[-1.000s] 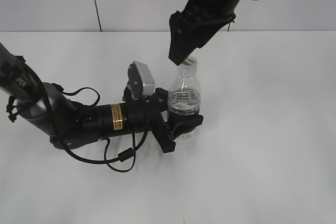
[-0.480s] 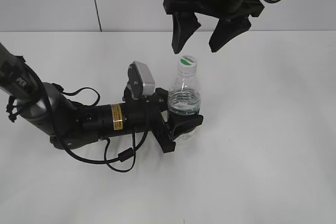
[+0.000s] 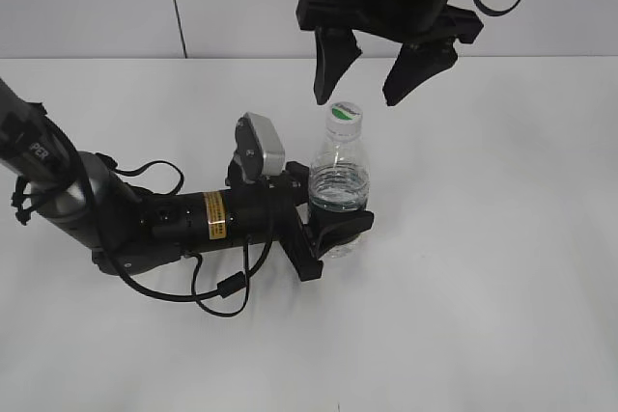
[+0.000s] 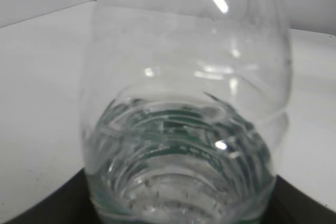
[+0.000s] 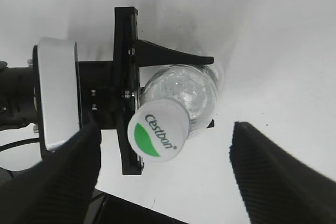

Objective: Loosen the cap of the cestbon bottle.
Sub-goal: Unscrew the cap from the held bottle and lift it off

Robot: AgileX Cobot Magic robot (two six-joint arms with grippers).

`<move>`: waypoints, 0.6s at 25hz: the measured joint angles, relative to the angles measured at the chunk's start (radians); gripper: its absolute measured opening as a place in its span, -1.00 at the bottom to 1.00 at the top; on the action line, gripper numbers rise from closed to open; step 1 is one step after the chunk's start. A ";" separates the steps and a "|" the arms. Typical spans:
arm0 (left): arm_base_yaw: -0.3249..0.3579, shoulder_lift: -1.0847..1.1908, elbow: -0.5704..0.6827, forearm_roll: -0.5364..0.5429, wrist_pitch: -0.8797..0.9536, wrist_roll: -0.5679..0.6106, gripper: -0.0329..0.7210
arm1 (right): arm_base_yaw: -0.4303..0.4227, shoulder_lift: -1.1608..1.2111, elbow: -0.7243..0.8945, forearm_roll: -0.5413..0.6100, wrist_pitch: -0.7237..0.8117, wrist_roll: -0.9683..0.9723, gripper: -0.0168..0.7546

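Bright even light on my feeds, soft shadows under the left arm point(image 3: 145, 224), glare at twelve o'clock on the blurred bottle point(image 4: 184, 119), wrist fingers point(image 5: 278, 171) out of focus.

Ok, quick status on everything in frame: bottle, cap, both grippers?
cestbon bottle: upright on the table, partly filled with water.
cap: on the neck, nothing touching it.
left gripper: shut on the bottle's lower body.
right gripper: open, above the cap, fingers spread to either side.

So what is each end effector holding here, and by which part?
Left end effector clamps the small clear plastic water bottle by its lower body. Right end effector is open above the white cap, holding nothing.
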 joint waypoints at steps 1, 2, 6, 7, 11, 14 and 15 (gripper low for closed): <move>0.000 0.000 0.000 0.000 0.000 0.000 0.16 | 0.000 0.008 0.000 0.001 0.000 0.000 0.56; 0.000 0.000 0.000 0.000 0.000 0.000 0.16 | 0.000 0.014 0.000 0.003 0.000 0.000 0.56; 0.000 0.000 0.000 0.001 0.000 0.000 0.16 | 0.000 0.031 0.000 0.009 0.000 -0.001 0.56; 0.000 0.000 0.000 0.001 0.000 0.000 0.16 | 0.000 0.031 0.000 0.010 0.000 -0.001 0.56; 0.000 0.000 0.000 0.002 0.000 0.000 0.16 | 0.000 0.031 0.000 0.010 0.000 -0.009 0.56; 0.000 0.000 0.000 0.002 0.000 0.000 0.16 | 0.000 0.033 0.000 0.011 0.000 -0.015 0.56; 0.000 0.000 0.000 0.002 0.000 0.000 0.16 | 0.000 0.035 0.000 0.011 0.000 -0.020 0.56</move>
